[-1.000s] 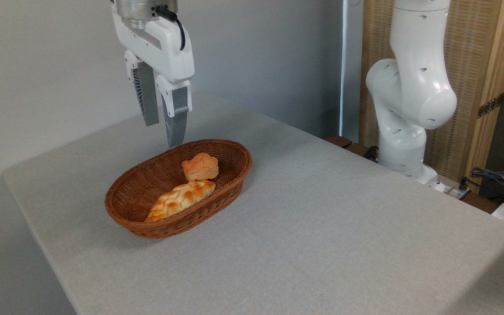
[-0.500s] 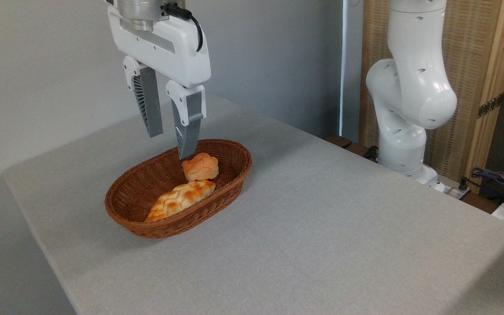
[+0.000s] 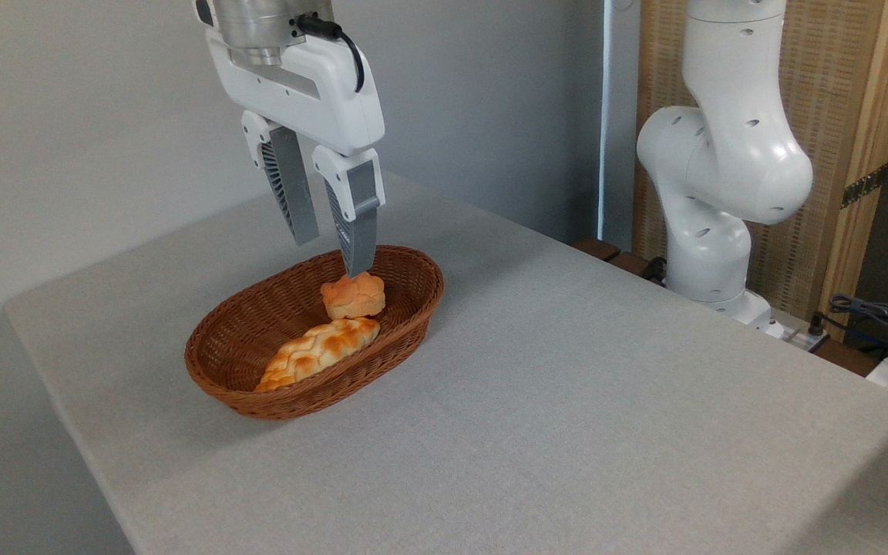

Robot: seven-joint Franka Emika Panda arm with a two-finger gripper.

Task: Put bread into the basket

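Observation:
The bread (image 3: 353,297), a small orange-golden knotted bun, lies inside the brown wicker basket (image 3: 413,316) toward its far right end. My gripper (image 3: 332,257) hangs above the bun and slightly to its left. It is open, with a wide gap and nothing between the fingers. I cannot tell whether the right fingertip touches the bun's top.
A longer, paler braided loaf (image 3: 317,351) lies along the basket's near side. The basket sits on a grey table (image 3: 567,401) whose left edge runs close by. The arm's white base (image 3: 721,177) stands at the table's far right, with cables (image 3: 876,320) beyond.
My gripper has travelled right across the basket's far rim, from above the left part to over the bun. The bun and the loaf have stayed put.

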